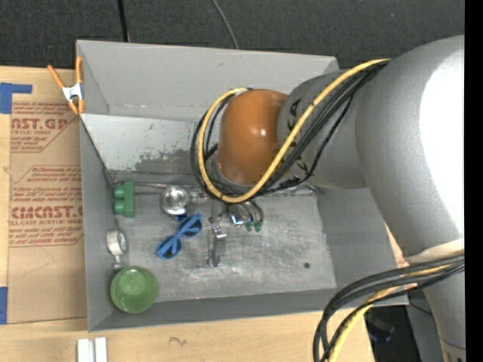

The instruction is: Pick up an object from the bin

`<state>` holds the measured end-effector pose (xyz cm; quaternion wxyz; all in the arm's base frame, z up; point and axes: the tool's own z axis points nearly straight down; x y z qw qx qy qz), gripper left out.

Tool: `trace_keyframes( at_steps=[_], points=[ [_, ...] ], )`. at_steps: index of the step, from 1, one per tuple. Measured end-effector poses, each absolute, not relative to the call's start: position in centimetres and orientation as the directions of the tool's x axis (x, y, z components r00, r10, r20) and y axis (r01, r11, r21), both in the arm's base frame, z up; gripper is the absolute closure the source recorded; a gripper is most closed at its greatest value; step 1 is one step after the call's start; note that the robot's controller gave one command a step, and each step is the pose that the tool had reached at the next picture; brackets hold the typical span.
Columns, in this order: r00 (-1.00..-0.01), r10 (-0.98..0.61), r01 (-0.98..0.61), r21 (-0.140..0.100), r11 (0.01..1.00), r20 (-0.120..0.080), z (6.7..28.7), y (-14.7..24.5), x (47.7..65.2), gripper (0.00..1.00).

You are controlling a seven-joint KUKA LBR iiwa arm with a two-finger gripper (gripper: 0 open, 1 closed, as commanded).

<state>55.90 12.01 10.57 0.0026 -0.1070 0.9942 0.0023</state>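
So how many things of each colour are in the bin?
Green: 2, the block and the round thing
Silver: 2, the shiny ball and the small bit
Blue: 1, the glasses
Total: 5

Arm (392,127) over grey bin (294,251), blue sunglasses (179,236), silver ball (174,199)

Scuffed matt metal bin (302,236); shiny metal ball (174,199).

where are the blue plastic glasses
In the camera view, the blue plastic glasses lie left of centre in the bin, below the shiny silver ball, left of the gripper.
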Motion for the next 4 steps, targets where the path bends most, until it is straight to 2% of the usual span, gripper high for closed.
trace_keyframes(
  at_steps=[1, 2, 3, 4],
  points=[
    [-0.95, -0.311, -0.311, -0.001, 0.95, -0.005, 7.2, 14.3, 56.4, 0.0],
    [-0.95, -0.311, -0.311, 0.0, 0.95, -0.008, 7.2, 14.4, 56.4, 1.0],
    [-0.827, -0.563, -0.563, -0.003, 0.827, -0.009, 20.3, 13.3, 55.7, 1.0],
    [-0.828, -0.56, -0.56, 0.004, 0.828, 0.001, 8.7, 18.3, 58.0, 1.0]
  ],
)
